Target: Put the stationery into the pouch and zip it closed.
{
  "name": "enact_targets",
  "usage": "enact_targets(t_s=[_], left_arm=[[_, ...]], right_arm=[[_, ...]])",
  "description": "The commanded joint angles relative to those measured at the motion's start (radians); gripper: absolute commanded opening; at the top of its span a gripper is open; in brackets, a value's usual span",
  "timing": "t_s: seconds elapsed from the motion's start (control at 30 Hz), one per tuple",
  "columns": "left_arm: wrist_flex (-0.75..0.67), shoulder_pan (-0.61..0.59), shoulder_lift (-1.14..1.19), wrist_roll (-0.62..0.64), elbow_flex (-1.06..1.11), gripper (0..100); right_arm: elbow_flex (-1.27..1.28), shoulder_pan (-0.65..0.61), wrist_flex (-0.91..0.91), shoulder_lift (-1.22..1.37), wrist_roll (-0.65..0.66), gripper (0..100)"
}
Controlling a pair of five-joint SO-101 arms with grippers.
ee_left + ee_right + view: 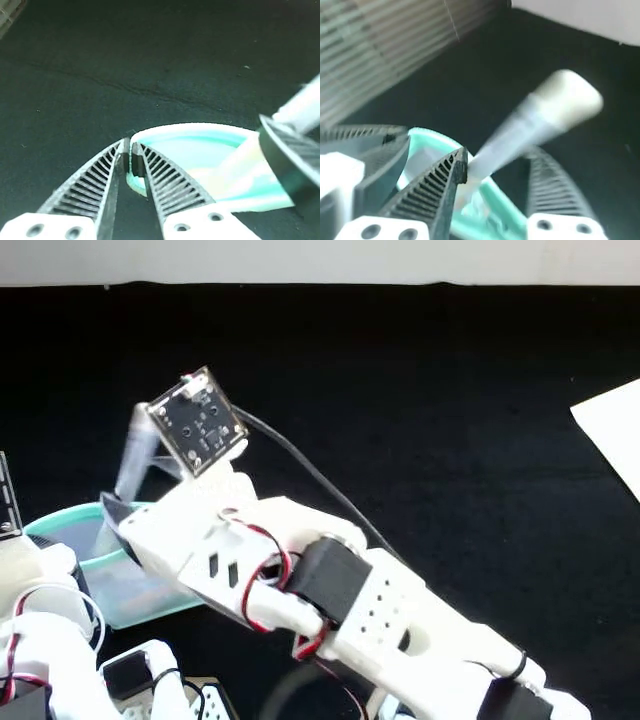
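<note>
Overhead, the right arm (330, 580) stretches from 5 o'clock toward 9 o'clock, its gripper (497, 155) above one teal pouch (200, 145) at 8 o'clock. One pale pen (555, 107) leans at the pouch mouth. The right jaws stand parted, wider than the pen, which touches one finger (445, 180). The left gripper (131, 155) pinches the pouch rim, fully closed.

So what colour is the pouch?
The pouch is mint green, clearest in the left wrist view.
</note>
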Motion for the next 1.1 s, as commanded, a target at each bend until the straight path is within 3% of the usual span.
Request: enact_targets(t_s=[0.0,0.3,0.43,0.57,0.67,0.83,0.97,1.07], left_arm=[[0.014,-0.010,0.001,0.012,0.008,1],[0.017,-0.010,0.001,0.012,0.008,1],[0.017,-0.008,0.001,0.012,0.008,1],[0.017,-0.005,0.001,0.012,0.008,1],[0.017,-0.004,0.001,0.012,0.008,1],[0.015,-0.002,0.001,0.012,0.010,1],[0.011,-0.002,0.001,0.012,0.001,1],[0.009,-0.010,0.001,0.012,-0.008,1]], right_arm=[[-0.105,-0.016,0.091,-0.039,0.012,26.6],[-0.268,-0.008,0.206,-0.039,0.012,26.6],[-0.340,0.104,0.260,-0.039,0.023,26.6],[-0.366,0.326,0.387,-0.039,0.239,26.6],[-0.360,0.444,0.535,-0.039,0.425,26.6],[-0.346,0.630,0.668,-0.030,0.629,26.6],[-0.127,0.638,0.671,-0.039,0.729,25.7],[0.113,0.578,0.524,-0.039,0.744,21.4]])
